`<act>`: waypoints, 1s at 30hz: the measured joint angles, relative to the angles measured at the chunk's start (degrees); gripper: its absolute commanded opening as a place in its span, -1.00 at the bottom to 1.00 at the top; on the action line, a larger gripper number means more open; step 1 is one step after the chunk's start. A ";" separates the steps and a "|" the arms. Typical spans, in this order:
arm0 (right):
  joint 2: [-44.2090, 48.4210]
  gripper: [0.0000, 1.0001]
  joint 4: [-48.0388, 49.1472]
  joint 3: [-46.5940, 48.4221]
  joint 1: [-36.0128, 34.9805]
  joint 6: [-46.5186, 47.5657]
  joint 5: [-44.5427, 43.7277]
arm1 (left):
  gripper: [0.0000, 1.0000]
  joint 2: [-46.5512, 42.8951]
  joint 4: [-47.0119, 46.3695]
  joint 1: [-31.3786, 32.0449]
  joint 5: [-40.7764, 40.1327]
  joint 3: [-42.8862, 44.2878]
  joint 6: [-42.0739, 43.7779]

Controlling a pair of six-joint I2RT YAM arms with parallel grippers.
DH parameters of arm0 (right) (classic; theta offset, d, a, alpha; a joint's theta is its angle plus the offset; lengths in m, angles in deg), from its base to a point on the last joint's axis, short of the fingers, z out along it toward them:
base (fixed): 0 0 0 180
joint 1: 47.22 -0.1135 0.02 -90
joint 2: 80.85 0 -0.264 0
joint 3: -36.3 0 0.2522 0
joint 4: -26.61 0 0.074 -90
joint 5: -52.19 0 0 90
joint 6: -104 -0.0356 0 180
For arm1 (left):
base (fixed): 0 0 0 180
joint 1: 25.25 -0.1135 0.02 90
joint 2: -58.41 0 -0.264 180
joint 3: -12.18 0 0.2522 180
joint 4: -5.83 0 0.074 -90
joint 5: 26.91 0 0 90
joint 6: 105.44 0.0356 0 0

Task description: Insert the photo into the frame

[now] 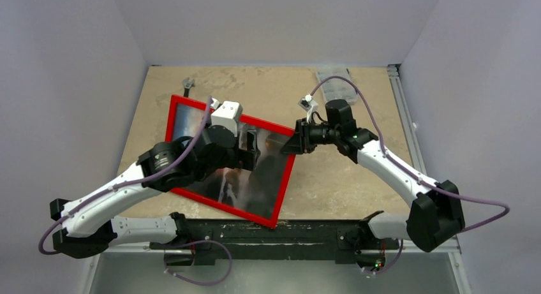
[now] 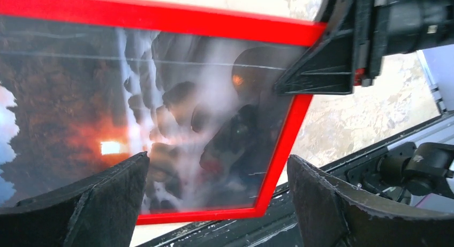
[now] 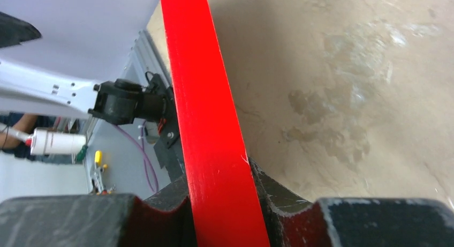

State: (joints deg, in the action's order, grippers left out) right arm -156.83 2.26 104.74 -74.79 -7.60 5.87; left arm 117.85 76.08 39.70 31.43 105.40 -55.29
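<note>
The frame (image 1: pixel 222 203) has its bright red front facing up and is held up askew over the left half of the table. The photo (image 1: pixel 271 173) of dark rocks, orange glow and pale mist shows inside the red border (image 2: pixel 160 16). My right gripper (image 1: pixel 295 143) is shut on the frame's right edge (image 3: pixel 214 124), with one finger (image 3: pixel 275 196) on each side of the red bar. My left gripper (image 2: pixel 217 161) hovers open over the photo (image 2: pixel 187 107), its fingers (image 2: pixel 107 199) spread wide with nothing between them. My left arm hides the middle of the frame in the top view.
The frame's near corner (image 2: pixel 267 204) reaches over the black rail (image 1: pixel 306 233) at the table's near edge. A small dark wrench (image 1: pixel 187 85) lies at the back left. A clear plastic box (image 1: pixel 333 74) sits at the back right. Pale walls enclose the table.
</note>
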 measured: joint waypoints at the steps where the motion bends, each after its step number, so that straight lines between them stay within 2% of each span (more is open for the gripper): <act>1: 1.29 -1.00 -0.22 -1.05 0.17 -0.57 -1.14 | 0.93 1.01 -0.46 -0.96 1.44 -0.50 -0.09; 5: 3.78 -1.00 -0.98 -4.66 3.37 -3.65 -4.22 | 0.93 4.57 -2.45 -4.39 5.97 -3.15 -0.59; 12: 1.11 -0.99 -0.94 -8.22 10.19 -9.68 -8.55 | 0.93 7.72 -4.83 -8.33 10.29 -9.64 -2.29; 17: -1.66 -0.53 1.40 -8.59 11.74 -11.02 -9.38 | 0.93 7.76 -5.77 -10.23 11.61 -13.66 -3.76; 21: -3.91 -0.02 2.64 -9.14 12.50 -11.10 -9.70 | 0.93 7.02 -6.40 -11.15 12.11 -17.00 -4.87; 27: -11.13 0.29 3.48 -10.32 15.02 -5.88 -20.57 | 0.93 5.55 -6.71 -12.46 13.00 -20.79 -6.34; 30: -12.59 0.41 3.48 -10.82 16.15 -4.61 -22.82 | 0.93 5.16 -6.84 -12.70 13.16 -21.88 -7.17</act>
State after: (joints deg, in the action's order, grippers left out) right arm -169.42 5.74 93.92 -58.64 -12.21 -16.95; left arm 123.00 69.24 27.00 44.58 83.52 -62.46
